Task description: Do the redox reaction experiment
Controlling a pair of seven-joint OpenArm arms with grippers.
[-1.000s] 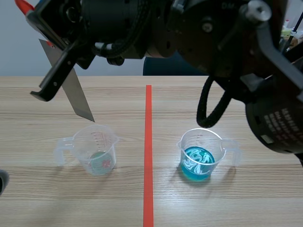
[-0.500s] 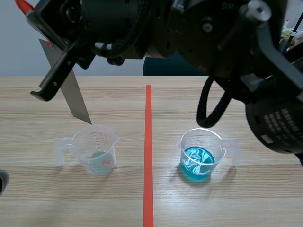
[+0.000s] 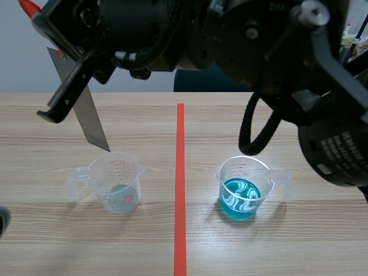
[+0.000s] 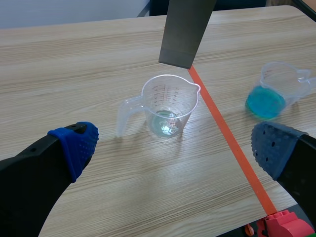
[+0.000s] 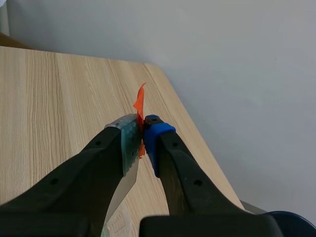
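Observation:
A clear measuring cup (image 3: pixel 118 183) (image 4: pixel 169 103) with a thin pale film at its bottom stands left of the tape line. A second clear cup (image 3: pixel 244 187) (image 4: pixel 274 94), holding blue liquid, stands right of the line. My right arm crosses the top of the scene view. Its gripper (image 3: pixel 41 26) (image 5: pixel 139 140) is shut on the upper end of a grey metal strip (image 3: pixel 86 112) (image 4: pixel 185 29) (image 5: pixel 129 148) with an orange-red tip. The strip slants down, and its lower end hangs just above the left cup's far rim. My left gripper (image 4: pixel 173 145) is open, above the table on the near side of that cup.
An orange-red tape line (image 3: pixel 180 190) runs down the middle of the wooden table (image 3: pixel 299 247). A red object (image 4: pixel 284 224) shows below my left gripper's right finger. The table's far edge meets a pale wall.
The strip's lower end has drifted slightly left over the left cup's rim. Both cups stay where they were.

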